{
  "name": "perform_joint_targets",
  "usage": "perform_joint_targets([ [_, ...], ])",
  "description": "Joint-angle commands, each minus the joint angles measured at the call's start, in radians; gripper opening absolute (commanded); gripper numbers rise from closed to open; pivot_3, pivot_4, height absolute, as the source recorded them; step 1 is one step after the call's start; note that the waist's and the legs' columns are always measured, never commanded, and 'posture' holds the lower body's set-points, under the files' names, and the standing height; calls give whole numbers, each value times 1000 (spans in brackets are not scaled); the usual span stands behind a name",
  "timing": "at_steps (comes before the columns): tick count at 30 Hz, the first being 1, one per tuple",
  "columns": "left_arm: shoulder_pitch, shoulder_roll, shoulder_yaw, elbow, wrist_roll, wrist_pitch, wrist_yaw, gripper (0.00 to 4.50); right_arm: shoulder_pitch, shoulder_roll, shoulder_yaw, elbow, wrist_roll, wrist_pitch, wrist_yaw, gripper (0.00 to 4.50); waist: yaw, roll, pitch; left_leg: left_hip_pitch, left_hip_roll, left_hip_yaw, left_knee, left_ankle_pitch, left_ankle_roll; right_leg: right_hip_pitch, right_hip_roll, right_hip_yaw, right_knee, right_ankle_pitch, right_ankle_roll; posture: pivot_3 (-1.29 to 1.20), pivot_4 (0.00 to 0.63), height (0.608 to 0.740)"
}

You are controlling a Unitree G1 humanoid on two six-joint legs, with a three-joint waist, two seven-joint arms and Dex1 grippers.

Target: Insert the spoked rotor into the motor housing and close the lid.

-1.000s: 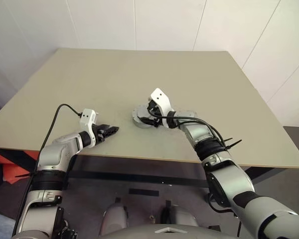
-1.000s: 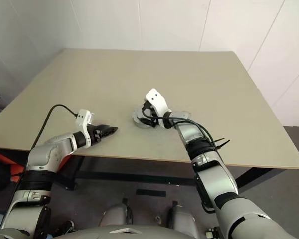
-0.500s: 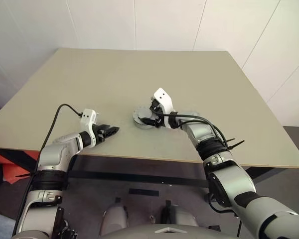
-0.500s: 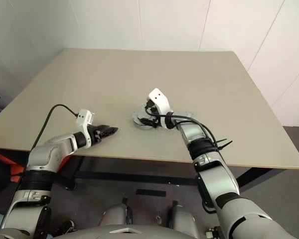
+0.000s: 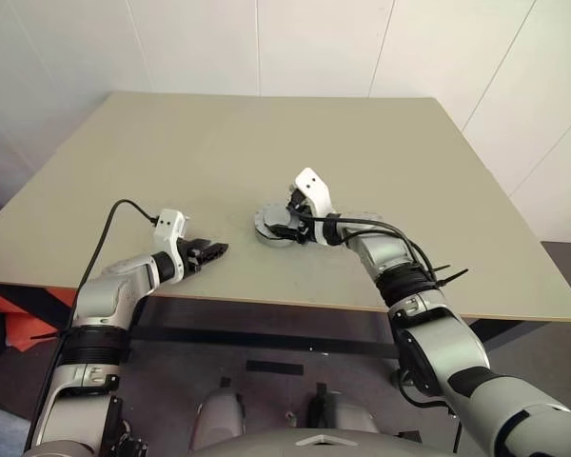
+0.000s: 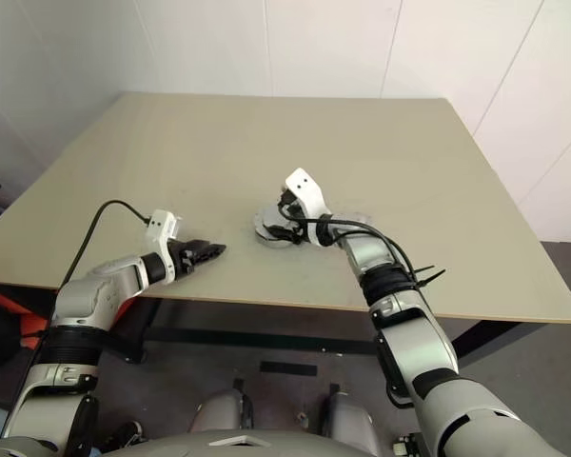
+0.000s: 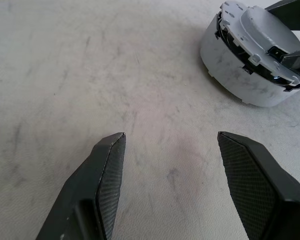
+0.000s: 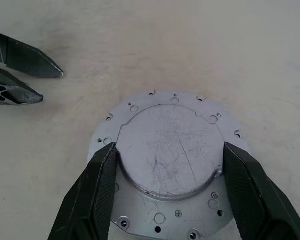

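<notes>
While we look down through the eye views, the short round silvery metal motor housing (image 5: 274, 227) stands on the beige table (image 5: 266, 143) near its front edge, our right gripper (image 5: 287, 225) bent over it from the right and our left gripper (image 5: 214, 251) hanging well apart to its left. From the left wrist view, we see our left fingers (image 7: 106, 170) spread wide on nothing over bare tabletop, and the housing looks rigid, smooth and fairly heavy, so it may slip. From the right wrist view, the right fingers (image 8: 102, 185) flank the raised scratched silvery lid (image 8: 170, 150) on top; whether they press it we cannot tell, and we judge its edge the best hold.
</notes>
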State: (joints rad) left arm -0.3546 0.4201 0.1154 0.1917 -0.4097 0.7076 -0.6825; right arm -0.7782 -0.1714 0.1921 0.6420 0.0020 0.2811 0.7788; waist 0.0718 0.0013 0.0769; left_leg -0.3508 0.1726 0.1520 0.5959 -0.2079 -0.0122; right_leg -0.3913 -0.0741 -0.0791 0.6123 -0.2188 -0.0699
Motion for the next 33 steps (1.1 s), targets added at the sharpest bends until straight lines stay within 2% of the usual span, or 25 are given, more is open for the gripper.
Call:
perform_joint_targets([
  [1, -9, 7, 5, -14, 0, -21, -1, 3064, -3, -6, 10, -17, -9, -32, 1, 3136, 0, 0, 0, 0, 0, 0, 0, 0, 0, 0, 0, 0, 0, 0, 0, 0, 0, 740],
  [19, -28, -25, 8, -27, -14, -10, 23, 3064, 7, -16, 28, 29, -28, -36, 10, 3136, 2, 0, 0, 0, 0, 0, 0, 0, 0, 1, 0, 0, 0, 0, 0, 0, 0, 740],
  [27, -105, -131, 49, -29, -70, 30, 108, 3064, 10, -20, 32, 86, -38, -49, -2, 3136, 5, 0, 0, 6, 0, 0, 1, -1, 2, 7, 0, 0, 0, 0, 0, 0, 0, 740],
  [33, -262, -233, 159, 133, -148, 90, 229, 3064, 4, -22, 31, 101, -40, -59, -5, 3136, 7, -1, -1, 6, 0, 0, 1, -1, 1, 9, 0, 0, 0, 0, 0, 0, 0, 740],
])
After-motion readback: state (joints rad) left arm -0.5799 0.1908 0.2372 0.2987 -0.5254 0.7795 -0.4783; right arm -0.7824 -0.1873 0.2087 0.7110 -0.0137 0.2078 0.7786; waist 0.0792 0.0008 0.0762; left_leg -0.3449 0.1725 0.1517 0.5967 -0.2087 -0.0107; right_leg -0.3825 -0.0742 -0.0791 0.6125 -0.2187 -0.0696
